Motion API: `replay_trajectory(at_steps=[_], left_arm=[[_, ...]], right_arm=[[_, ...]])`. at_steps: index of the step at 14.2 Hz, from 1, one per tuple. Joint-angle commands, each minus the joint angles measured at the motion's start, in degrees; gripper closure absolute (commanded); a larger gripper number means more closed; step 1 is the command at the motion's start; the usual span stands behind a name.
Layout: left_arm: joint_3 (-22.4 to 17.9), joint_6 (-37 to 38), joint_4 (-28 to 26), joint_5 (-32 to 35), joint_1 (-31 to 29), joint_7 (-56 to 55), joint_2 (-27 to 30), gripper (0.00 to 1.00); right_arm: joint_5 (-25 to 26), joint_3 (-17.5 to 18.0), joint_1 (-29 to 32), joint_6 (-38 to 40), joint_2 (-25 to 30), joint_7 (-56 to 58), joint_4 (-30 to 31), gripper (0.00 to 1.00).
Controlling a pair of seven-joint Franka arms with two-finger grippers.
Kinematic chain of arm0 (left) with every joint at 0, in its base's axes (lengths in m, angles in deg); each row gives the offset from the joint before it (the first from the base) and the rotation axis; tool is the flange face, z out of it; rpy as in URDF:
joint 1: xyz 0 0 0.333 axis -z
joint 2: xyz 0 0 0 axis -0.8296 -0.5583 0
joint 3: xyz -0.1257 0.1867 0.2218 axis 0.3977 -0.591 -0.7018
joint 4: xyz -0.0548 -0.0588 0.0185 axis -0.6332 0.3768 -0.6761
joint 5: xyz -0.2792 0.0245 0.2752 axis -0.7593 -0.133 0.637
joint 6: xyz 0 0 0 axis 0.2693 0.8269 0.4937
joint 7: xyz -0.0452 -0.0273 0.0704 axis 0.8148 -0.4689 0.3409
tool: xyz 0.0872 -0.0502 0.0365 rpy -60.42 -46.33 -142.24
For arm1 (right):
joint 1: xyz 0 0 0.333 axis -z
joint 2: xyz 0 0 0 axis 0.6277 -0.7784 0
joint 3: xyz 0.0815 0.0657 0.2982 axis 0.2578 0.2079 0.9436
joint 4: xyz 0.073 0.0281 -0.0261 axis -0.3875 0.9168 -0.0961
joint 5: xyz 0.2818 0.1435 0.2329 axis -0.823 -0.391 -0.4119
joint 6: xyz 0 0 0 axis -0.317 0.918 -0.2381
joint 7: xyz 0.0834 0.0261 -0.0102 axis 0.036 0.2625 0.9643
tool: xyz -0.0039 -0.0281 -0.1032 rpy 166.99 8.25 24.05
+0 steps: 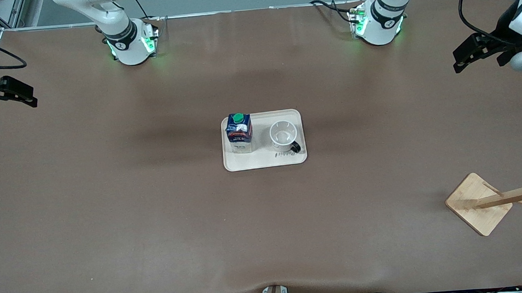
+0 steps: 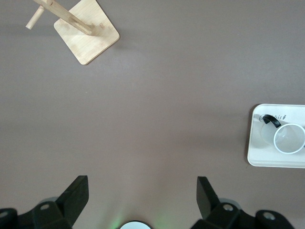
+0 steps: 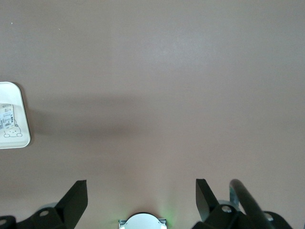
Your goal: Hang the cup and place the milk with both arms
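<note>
The white cup [image 1: 283,136] with its black handle stands upright on a cream tray [image 1: 266,162] in the middle of the table. The dark blue milk carton [image 1: 239,132] with a green cap stands beside it on the tray, toward the right arm's end. My left gripper [image 1: 459,63] is open and empty, up over the left arm's end of the table. My right gripper [image 1: 30,99] is open and empty over the right arm's end. The left wrist view shows open fingers [image 2: 76,193], the cup [image 2: 289,138] and the tray [image 2: 255,152]. The right wrist view shows open fingers [image 3: 76,195] and a tray corner [image 3: 23,136].
A wooden cup rack [image 1: 499,199] with pegs and a square base stands toward the left arm's end, nearer to the front camera than the tray; it also shows in the left wrist view [image 2: 88,36]. Bare brown tabletop [image 1: 155,218] surrounds the tray.
</note>
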Motion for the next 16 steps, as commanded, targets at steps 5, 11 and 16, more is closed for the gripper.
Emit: replay_trajectory(at_steps=[5,11,16], left_arm=[[0.0,1.0,1.3,-0.2,0.7,0.5,-0.8,0.00],[7.4,0.6,0.0,-0.2,1.4,-8.7,-3.8,0.00],[15.3,-10.1,-10.1,-0.9,1.2,-24.7,-4.8,0.00]], right_arm=[[-1.2,0.3,1.0,0.6,-0.3,0.8,-0.7,0.00],[-1.2,0.3,1.6,0.6,-0.4,0.8,-0.7,0.00],[-1.3,0.4,1.1,0.5,-0.4,0.7,-0.8,0.00]])
